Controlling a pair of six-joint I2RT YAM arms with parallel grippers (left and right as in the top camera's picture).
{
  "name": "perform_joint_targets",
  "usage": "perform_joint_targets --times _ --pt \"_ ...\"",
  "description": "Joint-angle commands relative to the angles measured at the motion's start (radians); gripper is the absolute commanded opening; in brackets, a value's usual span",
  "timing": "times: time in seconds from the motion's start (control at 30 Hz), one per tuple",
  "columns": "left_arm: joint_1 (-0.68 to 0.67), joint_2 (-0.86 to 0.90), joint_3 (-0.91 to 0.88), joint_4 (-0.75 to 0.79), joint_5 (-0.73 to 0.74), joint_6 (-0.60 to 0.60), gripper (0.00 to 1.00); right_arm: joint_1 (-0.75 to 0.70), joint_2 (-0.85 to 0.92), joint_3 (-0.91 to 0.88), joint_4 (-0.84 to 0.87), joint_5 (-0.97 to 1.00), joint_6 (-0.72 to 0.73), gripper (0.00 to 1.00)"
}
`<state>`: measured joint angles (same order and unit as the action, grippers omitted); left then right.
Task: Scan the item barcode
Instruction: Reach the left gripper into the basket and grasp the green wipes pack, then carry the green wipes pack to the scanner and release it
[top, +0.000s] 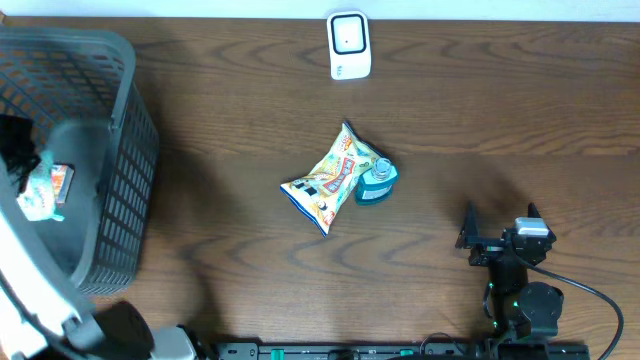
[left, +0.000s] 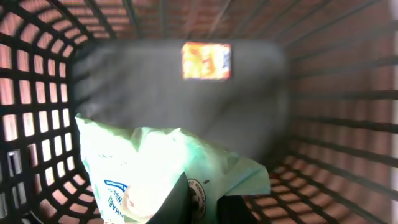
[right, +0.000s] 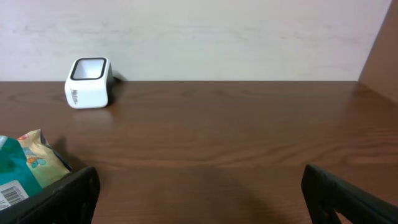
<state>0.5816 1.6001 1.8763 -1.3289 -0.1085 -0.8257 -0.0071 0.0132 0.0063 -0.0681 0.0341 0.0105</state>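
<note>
Left hand (left: 208, 210) raised above grey mesh basket (top: 125, 150) at left end of worktop (top: 230, 100). Pressed together, pinching pale green packet (left: 155, 168) at the edge nearest the wrist camera. Blue print and a round dark logo on packet face, too blurred to read. Cannot pick out a barcode on it. Cannot tell whether packet touches basket floor.

Second item in basket: small orange packet (left: 206, 60), flat on the dark floor by the far wall in left wrist view, apart from the held one. From overhead, shows just beside pale green packet.

Scanner (top: 349, 45), white with dark window, stands at far edge of worktop, about centre, well apart from basket.

Mid-worktop: yellow printed snack bag (top: 328, 182) lying diagonal, teal item (top: 376, 182) touching its right side. In right wrist view both sit at left frame edge, white barcode label showing on the teal item.

Right hand (top: 500, 218) near front right of worktop, spread wide, nothing between fingers (right: 62, 199), only bare wood. Points toward far wall, scanner ahead and off to its left, snack bag nearer on the same side. Touches none of the items.
</note>
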Motion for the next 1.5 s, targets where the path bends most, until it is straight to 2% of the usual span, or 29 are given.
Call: perform_joint_targets --times 0.0,0.13,0.3,0.5,0.7,0.9,1.17,1.47 --pt "-0.011 -0.14 0.01 0.039 0.077 -0.043 0.07 0.002 0.001 -0.001 -0.003 0.005 -0.011 0.99" --pt "-0.116 -0.294 0.01 0.117 0.136 -0.042 0.07 0.002 0.002 -0.001 -0.004 0.005 -0.011 0.99" --pt "-0.361 -0.398 0.01 0.169 0.135 -0.027 0.07 0.002 0.002 -0.001 -0.004 0.005 -0.011 0.99" --pt "-0.676 -0.379 -0.022 0.171 0.135 0.099 0.07 0.002 0.002 -0.001 -0.004 0.005 -0.011 0.99" --pt "-0.881 -0.26 -0.099 0.172 0.133 0.271 0.07 0.002 0.002 -0.001 -0.004 0.005 -0.011 0.99" --pt "-0.979 -0.092 -0.156 0.188 -0.013 0.302 0.07 0.002 0.002 -0.001 -0.003 0.005 -0.011 0.99" --pt "-1.039 0.249 -0.185 0.234 -0.016 0.277 0.07 0.002 0.002 -0.001 -0.004 0.005 -0.011 0.99" --pt "-1.036 0.461 -0.185 0.284 -0.016 0.161 0.07 0.002 0.002 -0.001 -0.004 0.005 -0.011 0.99"
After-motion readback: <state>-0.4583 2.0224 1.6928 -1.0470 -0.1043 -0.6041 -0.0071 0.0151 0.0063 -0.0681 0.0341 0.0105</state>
